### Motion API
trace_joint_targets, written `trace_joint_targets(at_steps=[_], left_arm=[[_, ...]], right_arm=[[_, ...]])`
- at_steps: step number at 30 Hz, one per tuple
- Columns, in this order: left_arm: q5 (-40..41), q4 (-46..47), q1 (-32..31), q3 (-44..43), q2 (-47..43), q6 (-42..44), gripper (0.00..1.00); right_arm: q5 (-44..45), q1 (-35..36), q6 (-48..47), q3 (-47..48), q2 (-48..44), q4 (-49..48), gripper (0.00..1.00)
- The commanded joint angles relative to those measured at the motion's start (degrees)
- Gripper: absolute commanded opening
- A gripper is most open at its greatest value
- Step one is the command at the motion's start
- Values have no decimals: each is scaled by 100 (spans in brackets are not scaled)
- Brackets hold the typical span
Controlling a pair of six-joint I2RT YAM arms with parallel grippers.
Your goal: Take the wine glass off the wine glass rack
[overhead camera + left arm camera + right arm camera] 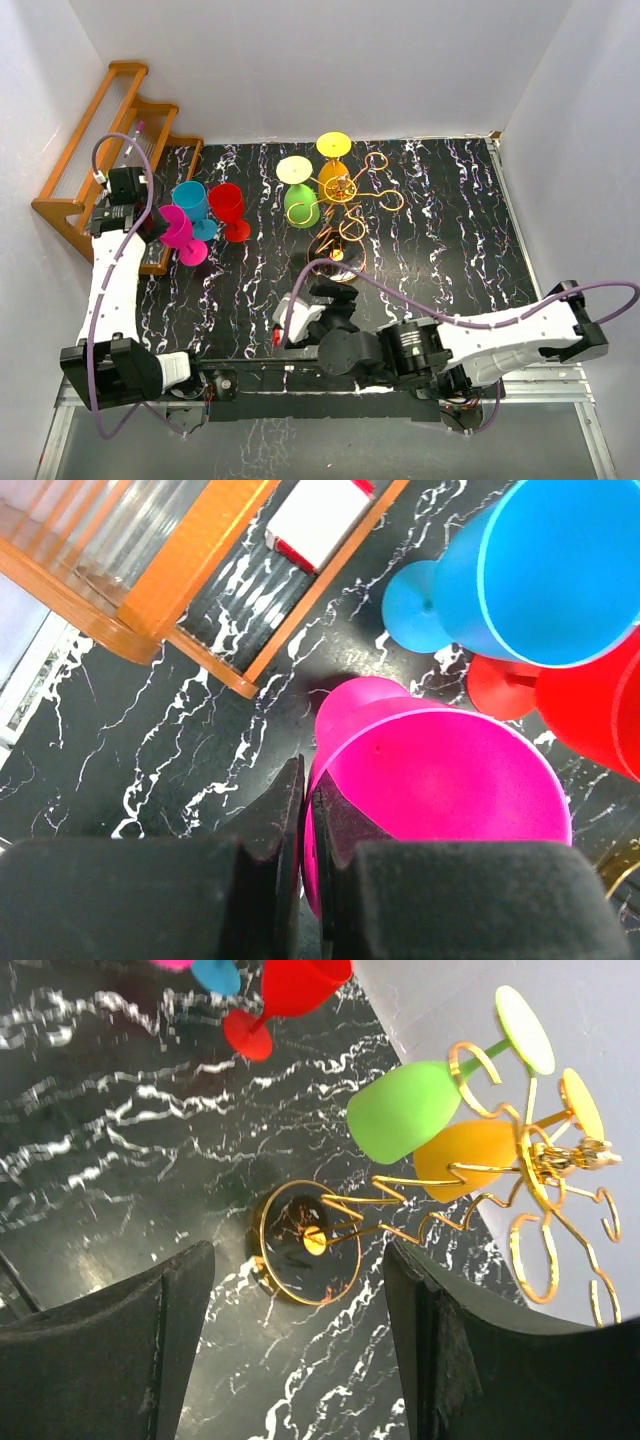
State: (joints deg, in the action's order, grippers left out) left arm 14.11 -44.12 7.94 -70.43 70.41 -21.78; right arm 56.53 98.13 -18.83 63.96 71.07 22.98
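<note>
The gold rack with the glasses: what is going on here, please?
The left gripper is closed on the rim of a pink glass, close to a blue glass and a red glass on the table. The right gripper is open and faces the wine glass rack without touching it. A green glass and an orange glass hang upside down on the rack.

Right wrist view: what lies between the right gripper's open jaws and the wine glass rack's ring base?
Only bare marbled tabletop; nothing stands between the right gripper and the wine glass rack. The right wrist view shows it best.
</note>
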Motion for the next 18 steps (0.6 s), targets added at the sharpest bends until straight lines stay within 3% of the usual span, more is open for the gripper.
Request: trace_joint_targets(at_steps=[1,9,11,18], left_arm=[[-97,209,302,278,109,61,0],[49,356,403,388,227,-15,2],[113,392,402,369,169,-27,11],[104,399,409,333,182,-19,21]], right_arm=[[119,961,958,837,-336,238,70],[-164,565,1566,2573,42,1047,68],[-279,460,1567,2727,109,1073,68],[-531,215,1562,2732,148,1070,67]])
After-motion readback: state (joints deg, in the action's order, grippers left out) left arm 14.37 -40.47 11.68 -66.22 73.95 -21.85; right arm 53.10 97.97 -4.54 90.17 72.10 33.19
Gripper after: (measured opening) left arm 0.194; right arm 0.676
